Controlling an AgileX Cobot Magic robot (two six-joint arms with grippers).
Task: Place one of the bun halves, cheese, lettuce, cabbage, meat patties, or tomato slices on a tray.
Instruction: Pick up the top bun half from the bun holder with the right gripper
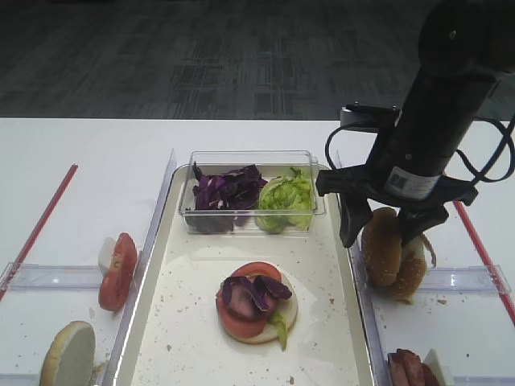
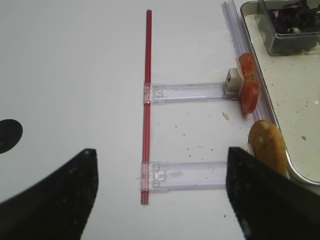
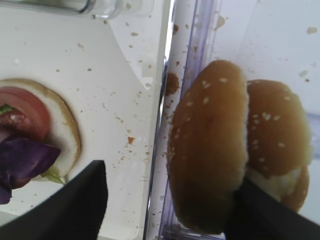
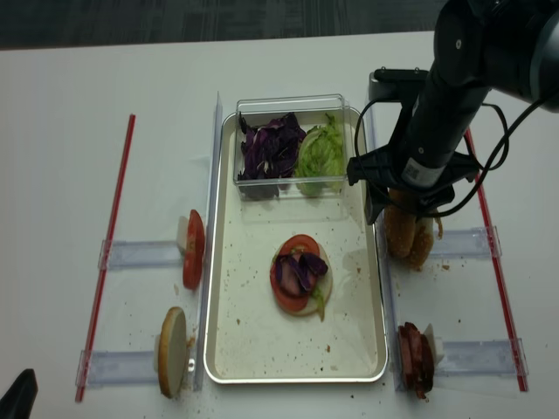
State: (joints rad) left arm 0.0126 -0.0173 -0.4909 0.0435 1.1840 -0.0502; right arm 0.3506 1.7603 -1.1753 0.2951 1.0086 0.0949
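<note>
bun halves (image 1: 381,246): seeded, golden, on edge right of tray (image 1: 334,314) | cabbage (image 1: 227,190), lettuce (image 1: 286,198): in tub

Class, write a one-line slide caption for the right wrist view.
Gripper straddling a sesame bun top just outside the crumb-speckled tray.

bun (image 3: 210,145): golden-brown — pale sesame dots
cabbage (image 1: 225,191): dark purple
lettuce (image 1: 286,199): pale green
tray (image 1: 193,322): cream-white — crumb-speckled
tomato (image 1: 117,272): red

Bare tray (image 1: 193,322) floor lies open around the stacked bun base (image 1: 256,301); the clear tub (image 1: 251,193) blocks its far end, and the right end effector (image 1: 385,229) straddles the bun halves (image 1: 381,247) beside the rim.
</note>
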